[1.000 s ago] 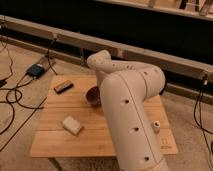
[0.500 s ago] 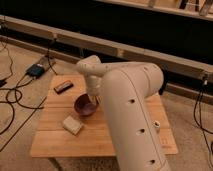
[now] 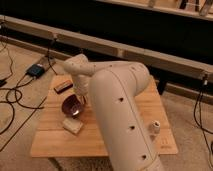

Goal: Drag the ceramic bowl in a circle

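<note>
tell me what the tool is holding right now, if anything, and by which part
It cannot be told. The tool is down at the rim of the ceramic bowl, on the side nearest the arm, but whether it grips that rim does not show.

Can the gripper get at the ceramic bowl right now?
Yes. The gripper is already at the rim of the ceramic bowl, with nothing between them. The pale block lies close on the bowl's near side and could hamper dragging.

Wooden table (image 3: pixel 50 139), pale block (image 3: pixel 73 125), white-topped bottle (image 3: pixel 155 128), dark slab (image 3: pixel 62 87)
</note>
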`<state>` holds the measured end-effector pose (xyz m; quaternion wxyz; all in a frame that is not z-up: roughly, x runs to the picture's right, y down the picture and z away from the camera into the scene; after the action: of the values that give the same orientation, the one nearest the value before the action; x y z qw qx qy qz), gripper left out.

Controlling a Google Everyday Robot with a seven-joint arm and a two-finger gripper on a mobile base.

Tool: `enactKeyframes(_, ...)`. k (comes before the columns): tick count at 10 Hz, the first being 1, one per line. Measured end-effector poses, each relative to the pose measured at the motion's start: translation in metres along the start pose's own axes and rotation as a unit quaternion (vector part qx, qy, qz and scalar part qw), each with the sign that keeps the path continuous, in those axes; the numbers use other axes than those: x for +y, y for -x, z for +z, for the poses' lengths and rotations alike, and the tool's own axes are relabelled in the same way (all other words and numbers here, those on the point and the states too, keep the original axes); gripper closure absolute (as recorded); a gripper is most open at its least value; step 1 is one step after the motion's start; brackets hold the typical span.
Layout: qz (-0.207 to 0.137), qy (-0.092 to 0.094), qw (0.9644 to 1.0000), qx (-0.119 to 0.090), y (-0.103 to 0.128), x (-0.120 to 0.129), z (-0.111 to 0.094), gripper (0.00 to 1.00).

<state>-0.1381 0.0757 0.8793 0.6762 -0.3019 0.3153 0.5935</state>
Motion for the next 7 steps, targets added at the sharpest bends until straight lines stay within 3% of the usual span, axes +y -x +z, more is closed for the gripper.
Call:
enactKeyframes(3, 0.024, 0.01, 0.9995, -0.015, 0.035, 0.007, -0.009, 1.0)
enactKeyframes(5, 0.065, 0.012, 0.9975, -0.024, 0.059, -0.012, -0.011, 1.0)
enactKeyframes(7, 0.109, 0.006, 0.9936, -0.029, 0.072, -0.049, -0.012, 1.0)
